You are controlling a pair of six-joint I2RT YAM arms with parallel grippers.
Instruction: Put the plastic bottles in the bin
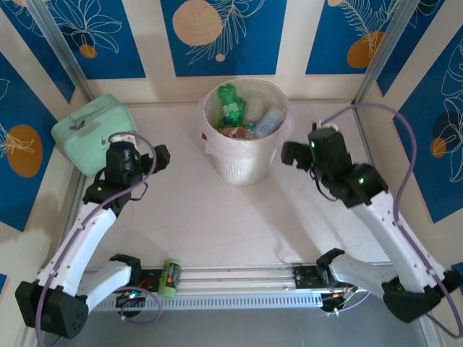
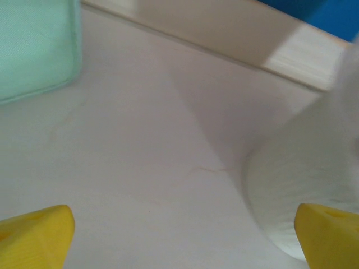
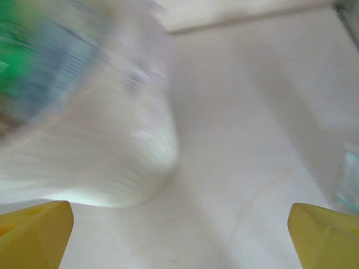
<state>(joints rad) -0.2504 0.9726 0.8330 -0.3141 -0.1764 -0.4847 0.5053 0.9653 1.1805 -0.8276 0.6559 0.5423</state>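
Blue and cream wall panels (image 1: 72,36) close in a pale pinkish table (image 1: 202,217). At its far middle stands the round pinkish-white plastic bin (image 1: 246,155) with a thin white liner, the largest thing on it. Left of the bin, against the wall, lies a mint-green rectangular zip case (image 1: 90,130).

The left gripper (image 1: 160,154) hangs between case and bin, and the right gripper (image 1: 291,154) is just beside the bin's other flank. So the bin lies to the right of one and to the left of the other, nearer to the right gripper. Each wrist view shows yellow fingertips (image 2: 36,235) spread to the frame's edges with bare table between them: both pairs of jaws stand wide and hold nothing.

The plastic bottles (image 1: 249,116) sit inside the bin, a green one (image 1: 231,105) roughly upright and a clear blue-labelled one (image 1: 268,123) tilted beside it. At the right edge of the right wrist view a pale bluish shape (image 3: 350,179) is too blurred to name; if it is a bottle, the right arm is nearer. A small green and orange cylinder (image 1: 170,277) rests on the near rail.
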